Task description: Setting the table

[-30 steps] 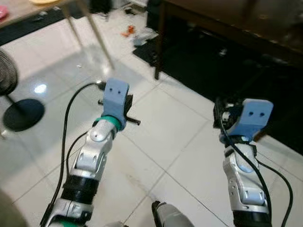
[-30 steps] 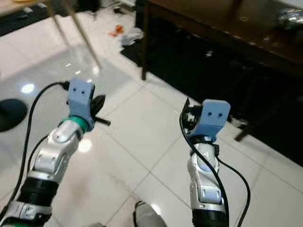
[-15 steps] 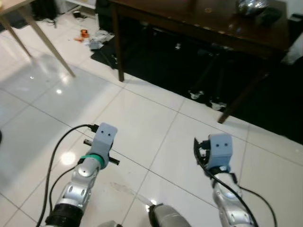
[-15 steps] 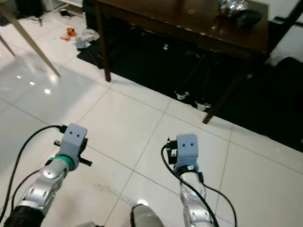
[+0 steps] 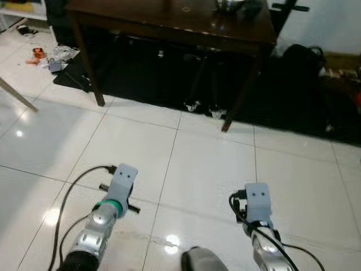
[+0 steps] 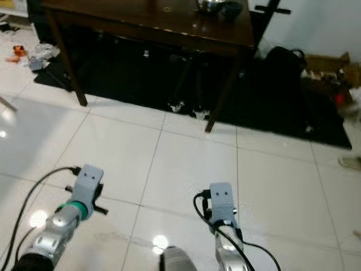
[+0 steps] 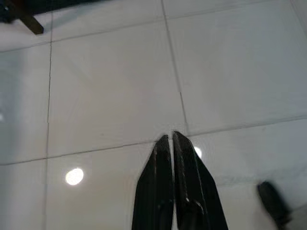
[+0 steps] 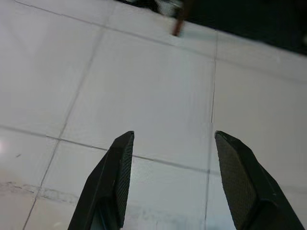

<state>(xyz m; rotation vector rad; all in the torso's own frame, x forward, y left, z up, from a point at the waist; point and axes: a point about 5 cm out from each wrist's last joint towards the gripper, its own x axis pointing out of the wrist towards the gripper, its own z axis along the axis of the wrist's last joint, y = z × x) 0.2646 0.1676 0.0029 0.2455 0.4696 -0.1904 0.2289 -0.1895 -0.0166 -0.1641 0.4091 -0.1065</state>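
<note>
Approaching the dark wooden table (image 5: 169, 22), left gripper (image 7: 171, 143) clenched empty, right gripper (image 8: 170, 143) spread open; a misjudged stride risks striking its leg (image 5: 240, 96)

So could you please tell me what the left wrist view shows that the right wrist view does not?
The left wrist view alone shows the left tool with its two black fingers pressed together, holding nothing, and a bright light reflection on the tile. The right wrist view alone shows the right tool with its fingers spread wide apart, empty, and the dark rug at the far edge. Both share the white tiled floor with grey grout lines and a dark table leg.
</note>
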